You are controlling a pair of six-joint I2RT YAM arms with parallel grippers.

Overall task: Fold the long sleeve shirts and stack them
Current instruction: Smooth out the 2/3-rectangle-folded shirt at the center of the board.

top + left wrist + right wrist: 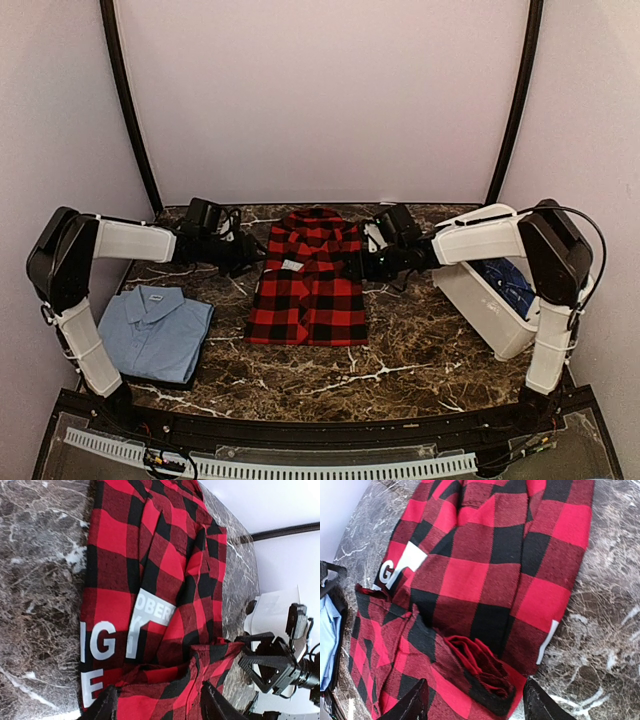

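Red-and-black flannel [310,300] lies flat at the centre of the marble table [420,350], side panels turned in to a narrow oblong, collar end toward 12 o'clock, hem folded up to the middle, and a white label [292,265] showing on its upper half. Left gripper [243,255] stands at the garment's 9 o'clock edge and right gripper [368,265] at its 3 o'clock edge, both level with the garment's middle. Both are released: the left wrist view shows its fingers [107,705] spread wide over checked cloth, and the right wrist view shows its fingers [415,702] likewise spread, with a bunched roll of fabric [480,670] lying between them. Neither is closed on anything. The light blue shirt [155,330] sits folded at 8 o'clock; the dark blue shirt [510,280] is in the white bin [480,305] at 3 o'clock. Assessment: the step in hand appears to be taking hold of both side edges for the crosswise fold. Recommend each jaw pair close on all stacked layers at matching points, since catching only the top ply or the loose roll would likely undo the side folds. Lift evenly, carry toward 12 o'clock, and lay the edges square with the collar.
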